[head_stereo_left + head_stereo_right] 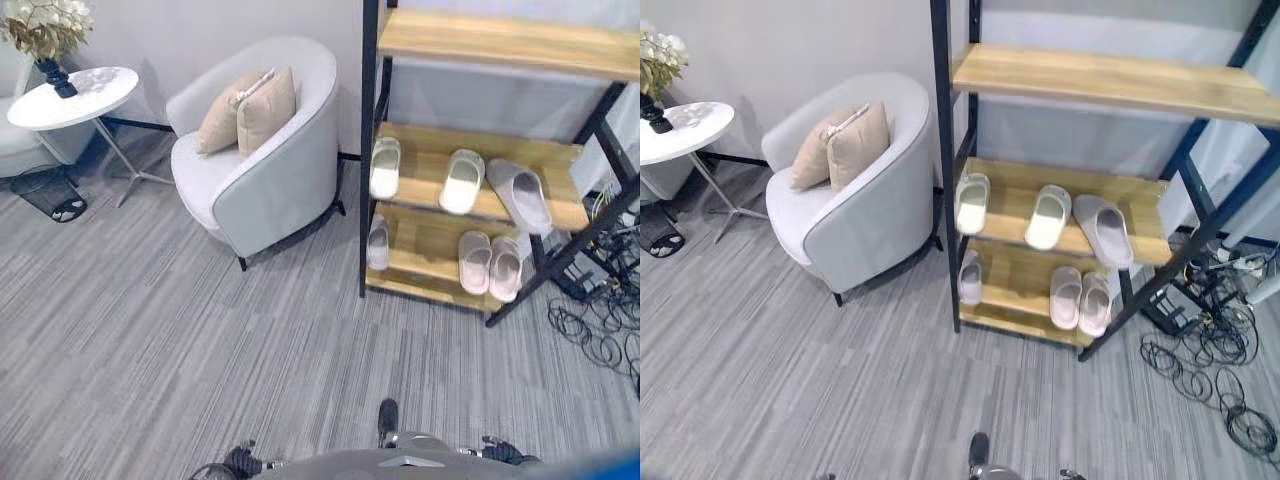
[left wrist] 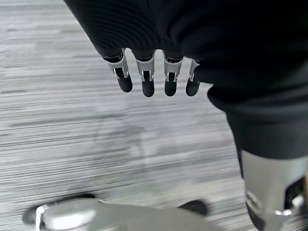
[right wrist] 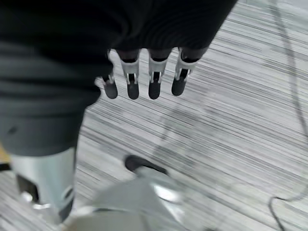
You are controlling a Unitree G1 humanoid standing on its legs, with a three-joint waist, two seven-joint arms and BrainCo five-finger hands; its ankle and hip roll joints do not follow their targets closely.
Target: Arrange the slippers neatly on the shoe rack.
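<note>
**Both hands empty; slippers on the rack's two lower shelves**

Left hand (image 2: 154,72): fingers straight and relaxed, holding nothing, above grey striped floor (image 2: 96,144).
Right hand (image 3: 144,77): fingers likewise straight, empty, over the same floor.

Shoe rack (image 1: 945,200): black frame, wooden shelves, beside the armchair.
- Middle shelf: two cream slippers (image 1: 972,203) (image 1: 1047,216) lying apart; one grey slipper (image 1: 1103,230) at an angle, overhanging the front edge.
- Bottom shelf: one pale slipper (image 1: 971,277) by the left post; a pink pair (image 1: 1080,298) side by side, touching.

Armchair (image 1: 860,215): light grey, two beige cushions (image 1: 840,148).
Side table (image 1: 680,130): white, round, carrying flowers.
</note>
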